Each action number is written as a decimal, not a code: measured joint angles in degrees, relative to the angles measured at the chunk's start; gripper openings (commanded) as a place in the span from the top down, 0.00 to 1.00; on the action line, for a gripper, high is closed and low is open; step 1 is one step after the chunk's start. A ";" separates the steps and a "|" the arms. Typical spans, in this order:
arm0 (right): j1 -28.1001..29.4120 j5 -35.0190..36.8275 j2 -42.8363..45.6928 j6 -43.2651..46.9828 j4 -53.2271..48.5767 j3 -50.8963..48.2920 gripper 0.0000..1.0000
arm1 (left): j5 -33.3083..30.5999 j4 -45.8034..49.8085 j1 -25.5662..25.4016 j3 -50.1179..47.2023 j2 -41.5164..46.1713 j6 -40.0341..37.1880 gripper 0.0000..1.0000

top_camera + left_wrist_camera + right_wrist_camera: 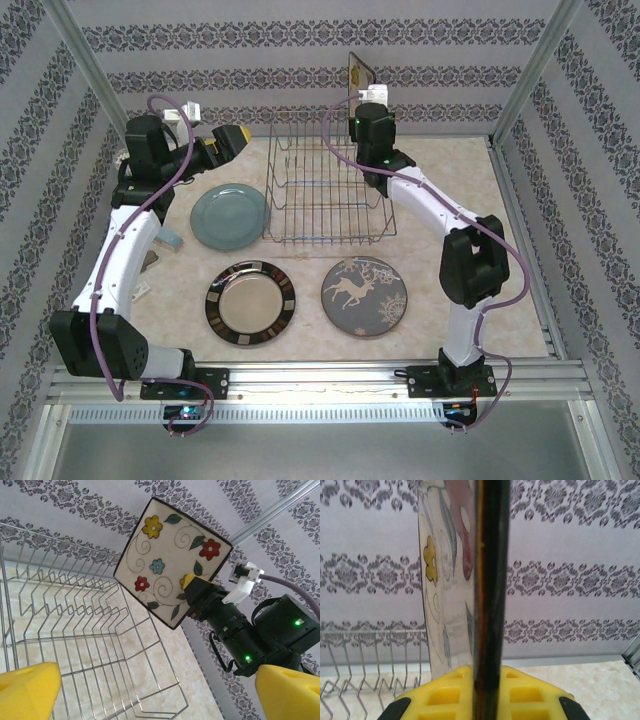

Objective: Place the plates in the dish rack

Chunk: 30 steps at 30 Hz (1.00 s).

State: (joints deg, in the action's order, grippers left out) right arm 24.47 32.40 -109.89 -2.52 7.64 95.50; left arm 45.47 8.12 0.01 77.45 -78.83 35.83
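Note:
The square floral plate (358,72) hangs on edge above the back right corner of the dish rack (325,238), with my right gripper (373,97) shut on its front edge. In the right wrist view the plate's dark border (490,580) runs up from between the yellow fingers of the right gripper (487,690). The left wrist view shows the plate's flowered face (165,555) tilted over the rack (100,630). My left gripper (230,140) stands open and holds nothing, left of the rack. Three round plates lie flat in front: light-blue (230,215), brown-rimmed (250,303), grey reindeer (365,295).
Small objects (168,238) lie beside the left arm at the table's left edge. Patterned walls and metal frame posts (530,75) close the table in at the back and sides. The rack's tines (370,655) stand upright below the held plate.

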 measured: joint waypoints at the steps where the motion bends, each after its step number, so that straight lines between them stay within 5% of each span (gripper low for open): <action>1: -0.09 0.42 -0.26 0.04 0.33 0.42 1.00 | 0.00 -0.02 0.13 0.00 -0.04 0.04 0.00; 30: -1.86 5.33 -7.52 -0.35 3.48 2.03 1.00 | 1.38 -1.33 1.36 -0.50 -2.45 1.40 0.00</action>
State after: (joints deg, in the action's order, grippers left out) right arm 22.61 37.74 -117.40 -2.87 11.11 97.54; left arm 46.85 6.79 1.37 76.95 -81.28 37.23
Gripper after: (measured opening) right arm 0.096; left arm 0.996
